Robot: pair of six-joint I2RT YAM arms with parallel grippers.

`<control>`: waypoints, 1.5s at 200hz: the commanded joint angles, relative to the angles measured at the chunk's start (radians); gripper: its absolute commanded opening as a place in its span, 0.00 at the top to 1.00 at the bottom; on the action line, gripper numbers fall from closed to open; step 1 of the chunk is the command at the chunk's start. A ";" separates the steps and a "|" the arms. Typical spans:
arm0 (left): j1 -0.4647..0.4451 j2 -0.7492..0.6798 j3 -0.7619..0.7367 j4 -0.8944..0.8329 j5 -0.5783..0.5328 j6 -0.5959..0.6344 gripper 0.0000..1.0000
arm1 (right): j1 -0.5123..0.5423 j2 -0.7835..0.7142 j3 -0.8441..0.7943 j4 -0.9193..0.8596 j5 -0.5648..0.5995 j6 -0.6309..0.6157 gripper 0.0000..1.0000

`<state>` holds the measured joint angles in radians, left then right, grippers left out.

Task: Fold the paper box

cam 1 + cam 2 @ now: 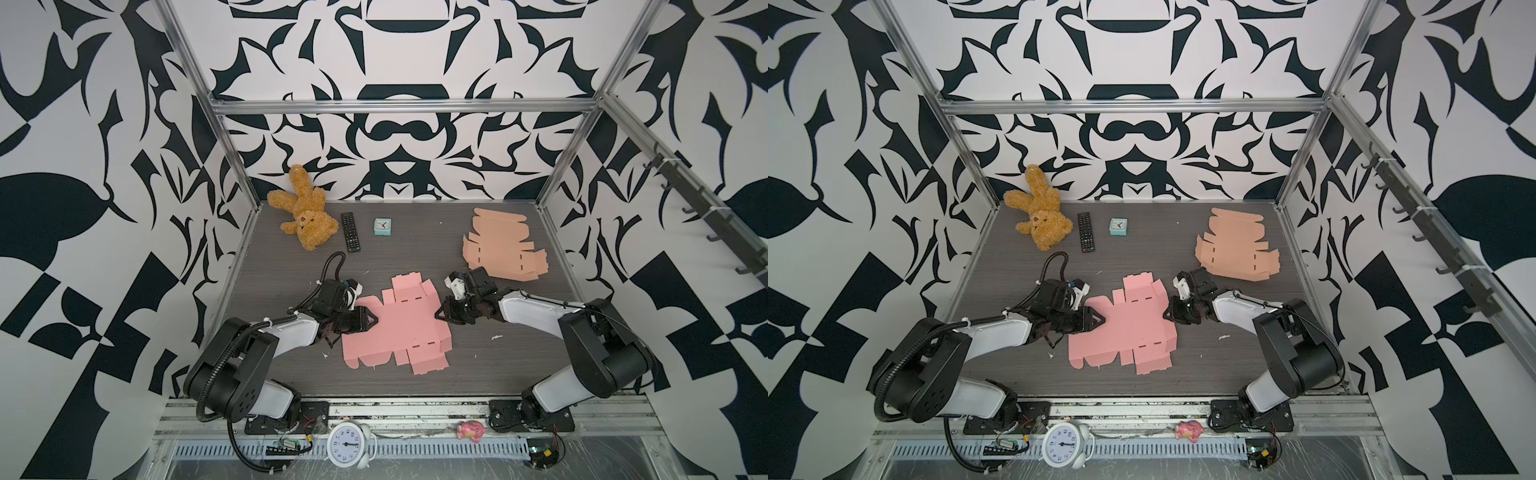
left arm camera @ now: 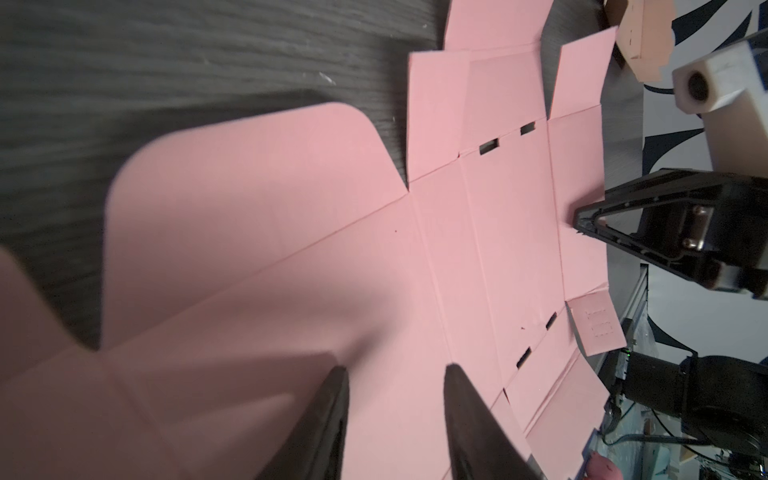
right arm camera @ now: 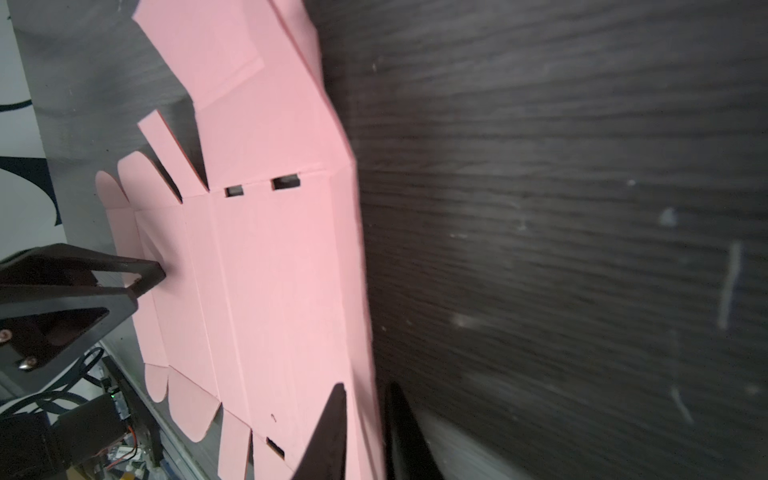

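The paper box [image 1: 399, 328] [image 1: 1125, 328] is a flat pink die-cut sheet lying unfolded mid-table in both top views. At the sheet's left edge my left gripper [image 1: 372, 320] [image 1: 1100, 320] is open, its fingers spread just over a pink panel [image 2: 478, 249] in the left wrist view, left gripper [image 2: 397, 368]. My right gripper [image 1: 437, 316] [image 1: 1165, 316] is at the sheet's right edge. In the right wrist view the right gripper [image 3: 366, 386] is part open at that pink edge [image 3: 270, 270], one finger over the paper and one over the table.
A second flat box, tan [image 1: 503, 249], lies at the back right. A teddy bear [image 1: 305, 216], a black remote [image 1: 350, 232] and a small teal clock [image 1: 382, 227] sit along the back. A white alarm clock [image 1: 347, 444] and a pink toy [image 1: 469, 431] rest on the front rail.
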<state>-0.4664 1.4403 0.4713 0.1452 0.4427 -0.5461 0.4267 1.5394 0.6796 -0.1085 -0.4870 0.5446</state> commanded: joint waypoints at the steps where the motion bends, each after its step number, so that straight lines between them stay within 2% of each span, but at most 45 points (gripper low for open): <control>1: -0.005 0.020 0.004 -0.019 -0.015 0.014 0.58 | 0.000 -0.019 -0.002 0.024 -0.013 0.006 0.86; 30: -0.005 -0.007 0.001 -0.026 -0.016 0.011 0.58 | 0.000 -0.036 0.019 -0.038 0.010 -0.032 0.91; 80: -0.006 -0.105 0.056 -0.121 -0.027 0.025 0.59 | 0.000 -0.085 0.119 -0.269 0.095 -0.175 0.93; 103: -0.015 -0.102 0.100 -0.130 0.006 0.012 0.60 | 0.000 -0.096 0.151 -0.327 0.110 -0.219 0.93; 116: -0.044 -0.071 0.145 -0.138 0.019 0.012 0.63 | 0.000 -0.097 0.161 -0.341 0.107 -0.237 0.93; 137: -0.099 -0.015 0.222 -0.144 -0.005 0.012 0.73 | 0.003 -0.089 0.179 -0.365 0.107 -0.261 0.94; 152: -0.104 0.032 0.272 -0.116 -0.002 -0.008 0.80 | 0.010 -0.085 0.195 -0.383 0.117 -0.274 0.94; 196: -0.126 0.214 0.444 -0.051 0.008 -0.053 0.93 | 0.033 -0.095 0.213 -0.410 0.142 -0.282 0.94; 268: -0.156 0.462 0.686 -0.010 0.031 -0.087 0.97 | 0.054 -0.128 0.207 -0.395 0.158 -0.252 0.94; 300: -0.182 0.521 0.758 -0.032 0.028 -0.080 0.98 | 0.061 -0.137 0.208 -0.394 0.165 -0.246 0.94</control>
<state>-0.6266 1.9274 1.1824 0.1154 0.4553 -0.6224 0.4797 1.4319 0.8616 -0.4973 -0.3393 0.2890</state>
